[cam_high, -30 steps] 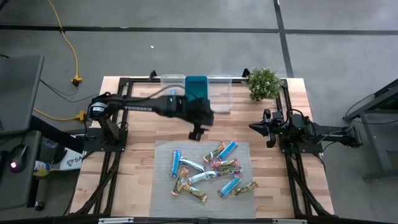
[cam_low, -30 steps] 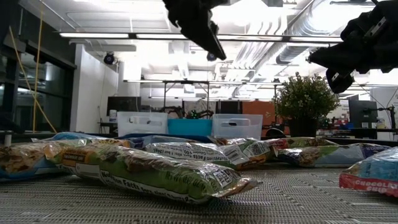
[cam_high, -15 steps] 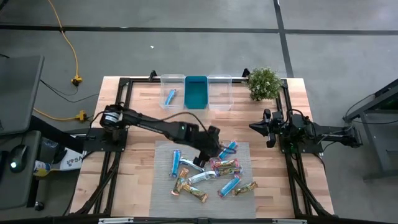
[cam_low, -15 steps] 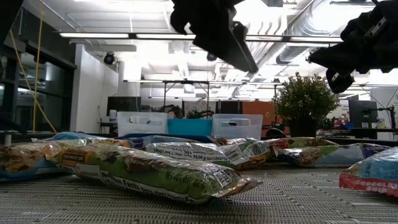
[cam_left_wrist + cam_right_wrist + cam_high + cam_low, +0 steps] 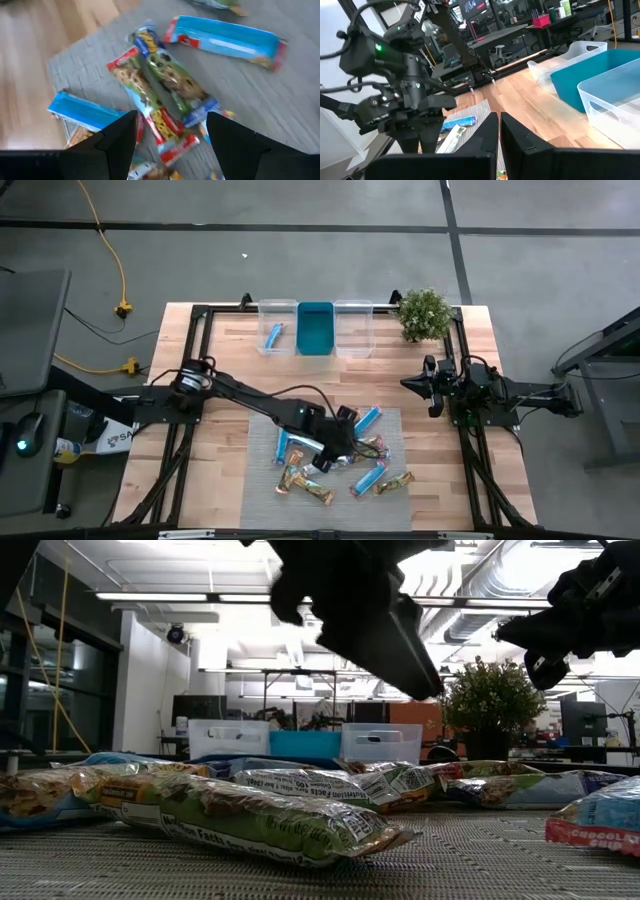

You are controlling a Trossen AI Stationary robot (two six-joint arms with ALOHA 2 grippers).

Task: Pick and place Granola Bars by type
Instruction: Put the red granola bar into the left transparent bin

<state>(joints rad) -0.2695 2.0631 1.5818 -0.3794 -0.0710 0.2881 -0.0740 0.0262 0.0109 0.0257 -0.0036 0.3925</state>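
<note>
Reaching arm: left arm stretches from the worktop's (image 5: 210,430) left side out over the grey mat (image 5: 262,480).
Left end effector (image 5: 335,452): fingers apart, empty, poised just above the heap with a tan-green bar (image 5: 165,87) showing between its fingers (image 5: 117,137).
Granola Bars (image 5: 340,455): scattered on the mat in front of the bins, some overlapping; blue, silvery and tan-green wrappers mixed.
Sorted bar: one blue bar (image 5: 272,336) lies in the left clear bin (image 5: 278,305).
Other bins: teal bin (image 5: 316,328) and right clear bin (image 5: 354,308) stand alongside it.
Right end effector (image 5: 432,388): fingers together, parked at the right edge near the plant (image 5: 424,313).
</note>
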